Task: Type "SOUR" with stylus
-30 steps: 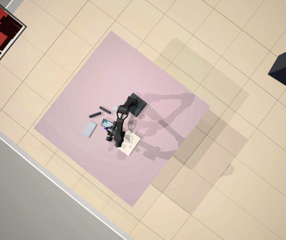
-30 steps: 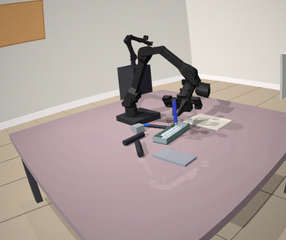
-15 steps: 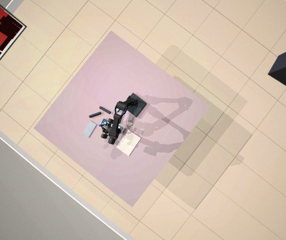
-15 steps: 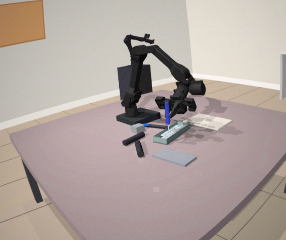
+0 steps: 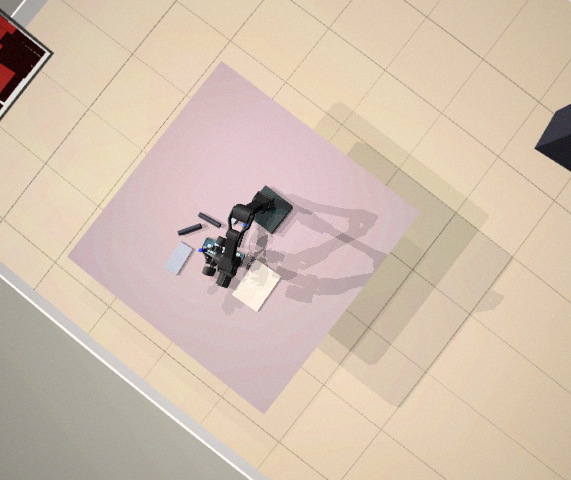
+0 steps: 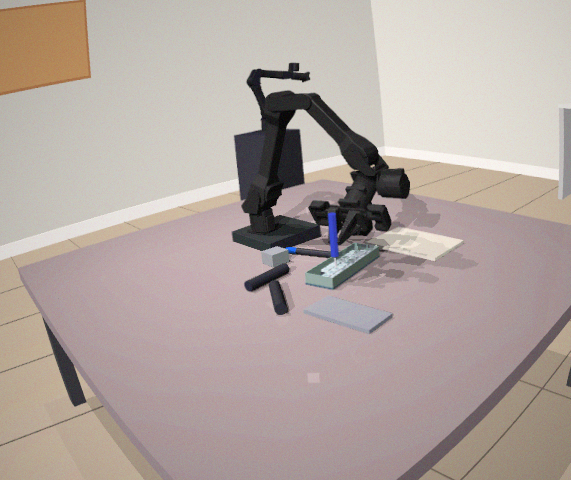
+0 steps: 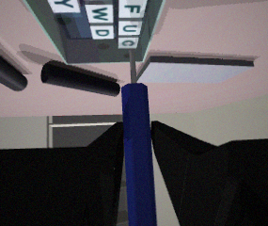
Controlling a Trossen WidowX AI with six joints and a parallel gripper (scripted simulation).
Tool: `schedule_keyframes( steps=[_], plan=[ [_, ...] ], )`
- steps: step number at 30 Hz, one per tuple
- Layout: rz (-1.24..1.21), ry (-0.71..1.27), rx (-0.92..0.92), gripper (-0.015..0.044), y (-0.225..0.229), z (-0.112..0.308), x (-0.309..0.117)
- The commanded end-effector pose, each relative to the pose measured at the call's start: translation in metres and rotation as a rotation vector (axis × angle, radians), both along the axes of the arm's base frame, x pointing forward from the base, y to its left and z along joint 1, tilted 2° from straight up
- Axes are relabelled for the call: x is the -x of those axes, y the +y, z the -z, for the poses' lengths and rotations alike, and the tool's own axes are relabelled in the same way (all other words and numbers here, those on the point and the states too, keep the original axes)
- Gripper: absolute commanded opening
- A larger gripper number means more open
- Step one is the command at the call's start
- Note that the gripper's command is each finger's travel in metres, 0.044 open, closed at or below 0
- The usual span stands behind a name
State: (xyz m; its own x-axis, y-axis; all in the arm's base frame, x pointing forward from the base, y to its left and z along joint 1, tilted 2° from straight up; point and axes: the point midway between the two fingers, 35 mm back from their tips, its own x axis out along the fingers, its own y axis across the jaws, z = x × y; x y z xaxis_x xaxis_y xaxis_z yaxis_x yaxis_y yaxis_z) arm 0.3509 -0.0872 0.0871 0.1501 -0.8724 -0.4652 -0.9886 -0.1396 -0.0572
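Observation:
A green tray-like keyboard [image 6: 320, 279] [image 7: 96, 56] with white lettered keys lies on the desk, partly hidden under the arm in the top view. My gripper [image 6: 336, 235] [image 7: 136, 128] is shut on the blue stylus [image 5: 201, 250] [image 6: 333, 227] [image 7: 135, 105], which stands nearly upright with its thin metal tip down. In the wrist view the tip is at the near edge of the C key [image 7: 128, 42], beyond which lie the U key [image 7: 130, 28] and F key [image 7: 132, 10]. Whether the tip touches a key is not clear. The S, O and R keys cannot be made out.
Two black cylinders [image 5: 189, 228] [image 6: 267, 277] [image 7: 81, 78] and a blue-grey slab [image 5: 178, 259] [image 6: 348, 314] [image 7: 195, 72] lie beyond the keyboard's far end. A grey block [image 6: 275, 256] and a black rod with a blue end [image 6: 311, 253] lie beside it. A cream slab [image 5: 257, 289] [image 6: 438, 245] lies at its other end.

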Motion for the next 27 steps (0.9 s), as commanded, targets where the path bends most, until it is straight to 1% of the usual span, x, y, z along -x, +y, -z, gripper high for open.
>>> schedule_keyframes(
  steps=[1, 7, 10, 27],
  plan=[
    [-0.002, 0.006, 0.006, 0.0, -0.0006, 0.0005, 0.0001],
    [-0.002, 0.006, 0.006, 0.0, -0.0006, 0.0005, 0.0001],
    [-0.002, 0.006, 0.006, 0.0079, -0.0022, 0.0008, -0.0006],
    [-0.002, 0.006, 0.006, 0.0081, -0.0024, 0.008, -0.0008]
  ],
)
